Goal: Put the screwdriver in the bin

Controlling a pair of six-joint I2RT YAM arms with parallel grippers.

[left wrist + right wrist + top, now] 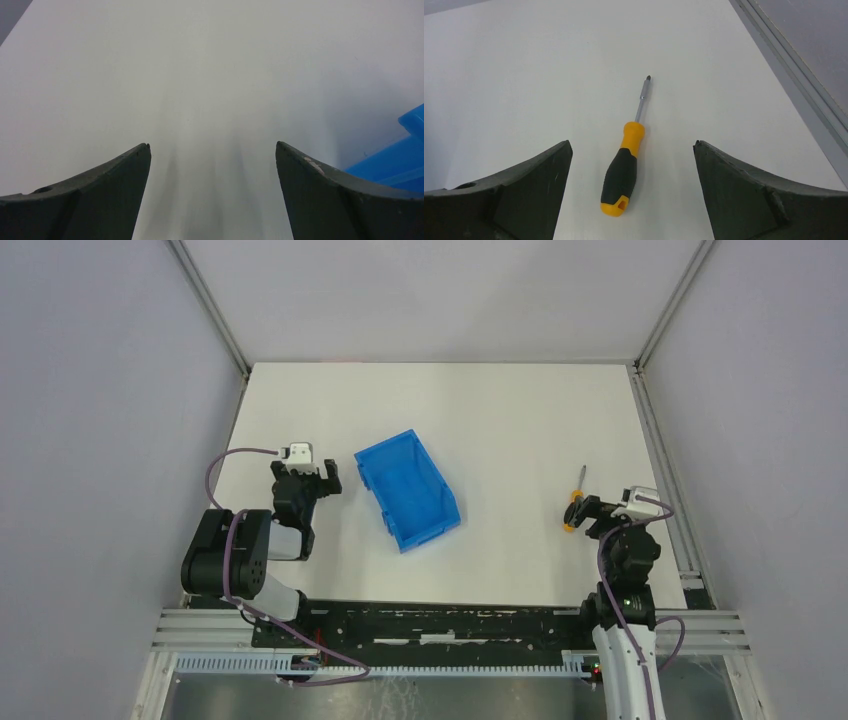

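The screwdriver (574, 502), with an orange and black handle and a thin grey shaft, lies flat on the white table at the right, tip pointing away. In the right wrist view it (621, 175) lies between the fingers, handle end nearest. My right gripper (592, 512) (632, 142) is open and hovers just above the handle, not touching it. The blue bin (408, 490) stands empty and angled at mid-table. My left gripper (305, 478) (213, 144) is open and empty, just left of the bin, whose corner (402, 160) shows at the right edge.
The white table (500, 410) is walled by grey panels at back and sides. A metal rail (804, 85) runs along the table's right edge, close to the right gripper. Both arm bases sit on a frame at the near edge.
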